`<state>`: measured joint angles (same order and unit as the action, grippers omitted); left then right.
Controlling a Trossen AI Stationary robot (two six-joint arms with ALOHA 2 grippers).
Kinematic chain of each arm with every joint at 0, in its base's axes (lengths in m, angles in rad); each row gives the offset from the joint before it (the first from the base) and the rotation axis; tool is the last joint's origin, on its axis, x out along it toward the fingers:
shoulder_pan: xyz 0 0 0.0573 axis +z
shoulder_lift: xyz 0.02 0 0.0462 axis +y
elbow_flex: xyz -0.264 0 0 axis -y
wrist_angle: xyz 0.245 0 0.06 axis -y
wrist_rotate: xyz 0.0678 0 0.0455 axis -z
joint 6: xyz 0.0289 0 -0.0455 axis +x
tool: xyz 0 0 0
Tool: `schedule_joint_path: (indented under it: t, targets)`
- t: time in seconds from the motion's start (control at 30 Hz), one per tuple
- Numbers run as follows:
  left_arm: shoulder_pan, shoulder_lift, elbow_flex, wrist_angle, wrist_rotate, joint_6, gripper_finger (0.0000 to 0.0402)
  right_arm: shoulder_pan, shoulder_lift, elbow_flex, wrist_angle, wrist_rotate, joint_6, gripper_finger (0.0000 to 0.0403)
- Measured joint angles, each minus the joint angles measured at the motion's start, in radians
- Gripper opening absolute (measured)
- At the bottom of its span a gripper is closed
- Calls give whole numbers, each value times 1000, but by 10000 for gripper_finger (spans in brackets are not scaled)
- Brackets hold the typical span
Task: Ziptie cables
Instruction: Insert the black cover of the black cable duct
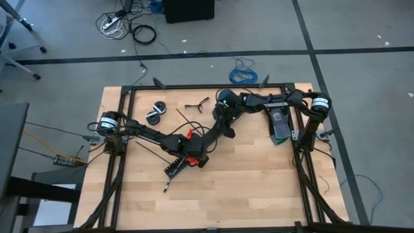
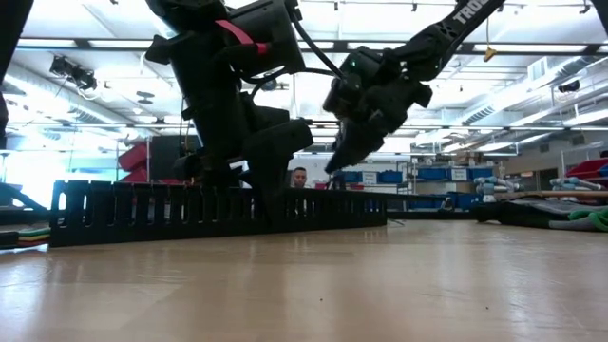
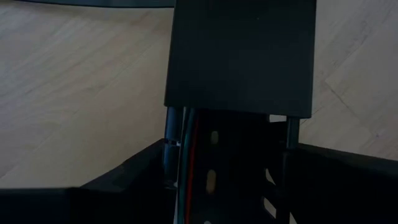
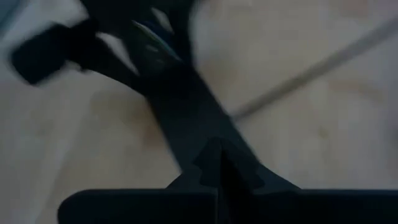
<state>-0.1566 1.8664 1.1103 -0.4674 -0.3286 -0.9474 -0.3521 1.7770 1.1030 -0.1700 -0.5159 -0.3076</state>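
Note:
A long black slotted channel [image 1: 174, 167] lies on the table near its middle, and a flat black cover [image 3: 242, 56] closes its farther part. The cables [image 3: 186, 158], thin red and grey wires, run inside the channel. My left gripper [image 3: 227, 152] comes down on the channel [image 2: 218, 204] and is shut on it. My right gripper [image 2: 334, 166] is shut and hangs above the channel's farther part, short of its right end [image 1: 213, 139]; whether it holds anything thin does not show. A thin black ziptie [image 1: 184, 118] lies flat on the table farther back. My left gripper pinches the channel between its two fingers, one finger [image 3: 124, 183] against each slotted side wall [image 3: 171, 149], just short of the cover's edge. The fingers come steeply from above and lie across the channel. The channel rests along its length on the table.
Two black rolls [image 1: 155, 113] and a small forked black tool [image 1: 197, 103] lie toward the far edge. A black and green object [image 1: 281, 126] sits at the right. A black metal frame [image 1: 194, 88] borders the table. A blue coiled cable [image 1: 242, 74] lies on the floor beyond.

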Motion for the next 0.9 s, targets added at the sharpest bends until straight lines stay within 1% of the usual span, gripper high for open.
schedule_joint_path:
  t: [0.07,0.23,0.33,0.43,0.53,0.73,0.9]
  targets:
    - [0,0,0,0,0,0,249,-23,-1,0,-39,43,-5,0]
    - [0,0,0,0,0,0,249,-85,2,0,-147,112,-61,0]
    - [0,0,0,1,0,0,249,-103,2,0,-159,119,-79,0]
    - [0,0,0,1,1,0,249,-90,2,0,-157,125,-79,0]
    - [0,0,0,1,2,0,249,-49,9,0,-127,140,-73,0]
    - [0,0,0,2,5,-3,249,41,96,4,40,119,29,0]
    - [-1,-1,0,-1,8,-3,249,69,107,3,113,128,102,0]
